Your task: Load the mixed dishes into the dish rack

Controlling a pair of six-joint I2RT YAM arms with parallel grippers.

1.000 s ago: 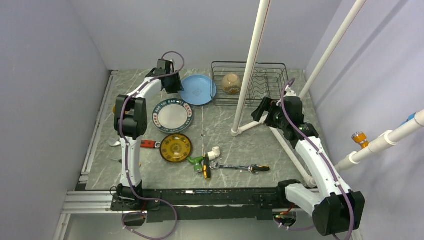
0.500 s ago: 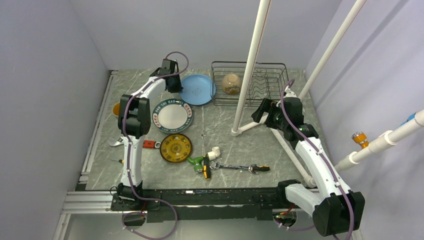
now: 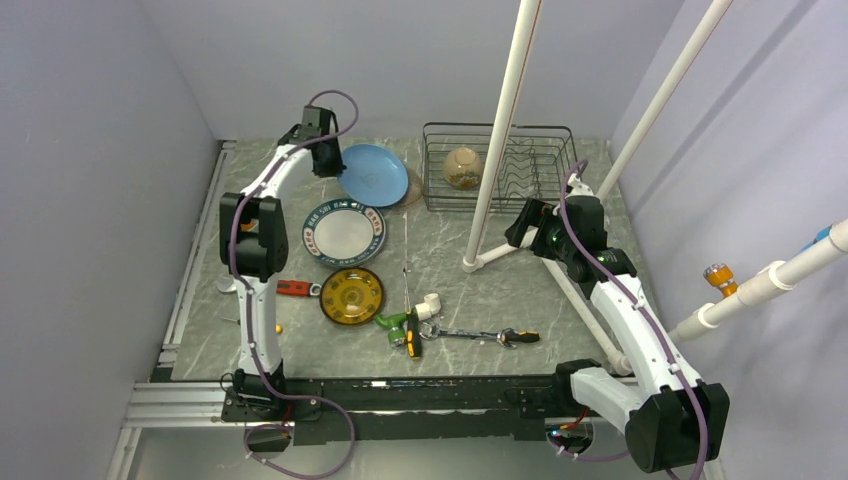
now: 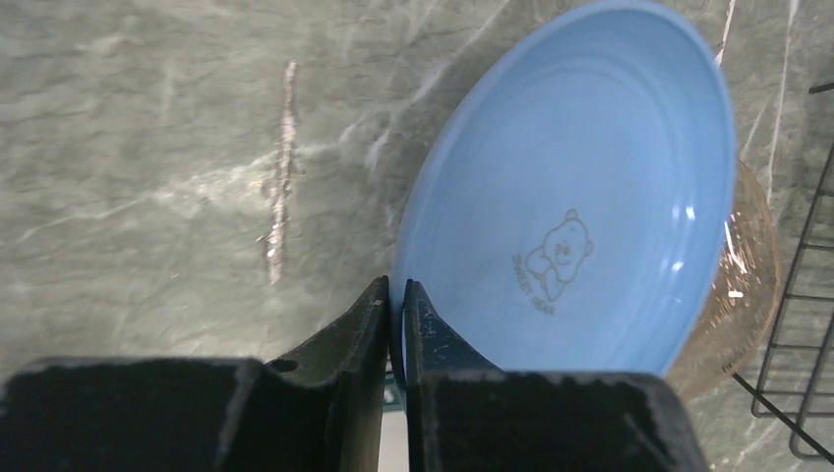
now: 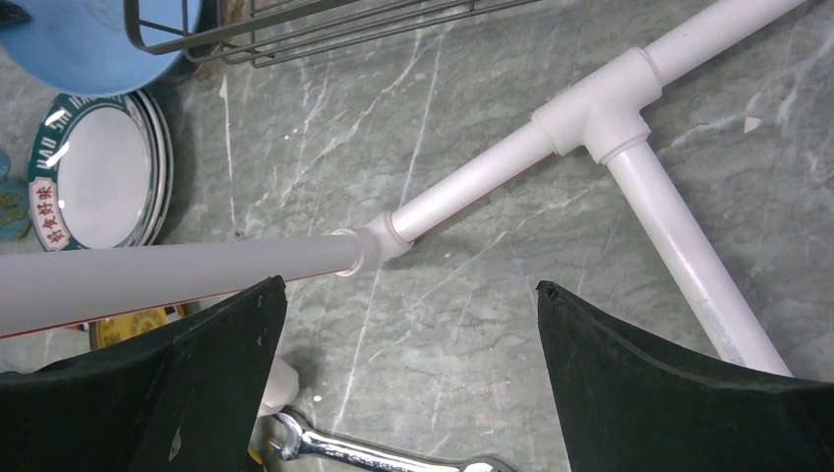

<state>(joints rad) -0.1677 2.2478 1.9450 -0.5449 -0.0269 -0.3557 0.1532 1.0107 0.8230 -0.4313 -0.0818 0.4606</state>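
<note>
My left gripper (image 3: 335,165) (image 4: 396,295) is shut on the near rim of the light-blue plate (image 3: 375,173) (image 4: 580,197). The plate is held tilted above the table, just left of the dish rack (image 3: 548,128) (image 4: 811,295). A whitish-tan bowl (image 3: 462,167) lies inside the rack's left half. The white plate with the green patterned rim (image 3: 345,231) (image 5: 93,187) and the yellow-centred plate (image 3: 352,295) lie flat on the table in front. My right gripper (image 3: 525,222) (image 5: 410,285) hangs open over the white pipe frame's base near the rack's front right, with nothing between its fingers.
A brownish translucent dish (image 4: 747,285) shows under the blue plate's far edge. The white pipe frame (image 3: 495,130) (image 5: 590,118) stands in front of the rack. A wrench (image 3: 470,334), screwdrivers (image 3: 410,335) and a pipe elbow (image 3: 430,303) lie near the front.
My left gripper closed on the blue plate's rim, then lifted and tilted it, shifting it left. The brownish dish beneath came into view. The right arm stayed still.
</note>
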